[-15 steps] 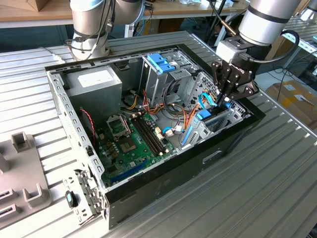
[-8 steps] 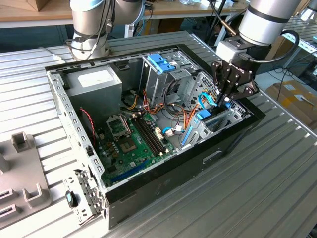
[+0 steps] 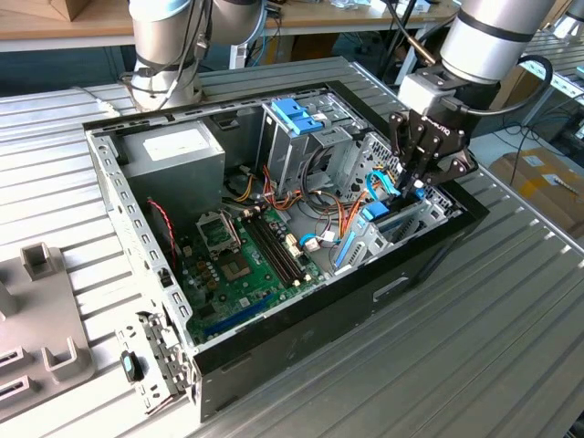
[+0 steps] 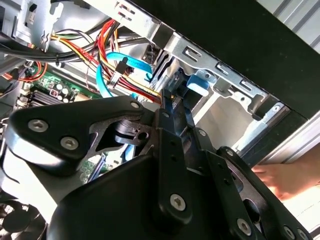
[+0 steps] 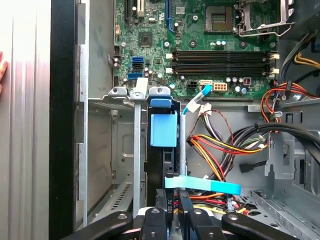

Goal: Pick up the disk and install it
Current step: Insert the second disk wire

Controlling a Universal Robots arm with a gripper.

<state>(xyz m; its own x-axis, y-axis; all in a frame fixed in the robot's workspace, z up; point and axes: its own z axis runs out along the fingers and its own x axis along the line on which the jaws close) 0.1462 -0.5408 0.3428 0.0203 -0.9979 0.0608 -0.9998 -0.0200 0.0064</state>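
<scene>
My tool (image 3: 422, 175), right of centre, is clamped on the disk (image 5: 163, 131). The disk stands edge-down in its bay (image 5: 134, 150), seemingly nearly seated; I judge releasing remains.

Around our gripper (image 3: 412, 178) we have little room: it hangs low at the drive bay (image 5: 125, 150) by the case wall (image 3: 456, 214). Loose cables (image 5: 235, 145) crowd one side, and the blue-topped drive cage (image 3: 297, 137) stands behind. Above the motherboard (image 3: 246, 260) the case lies open. A person's hand (image 4: 287, 177) rests just outside on the worktop (image 3: 474, 338).
</scene>
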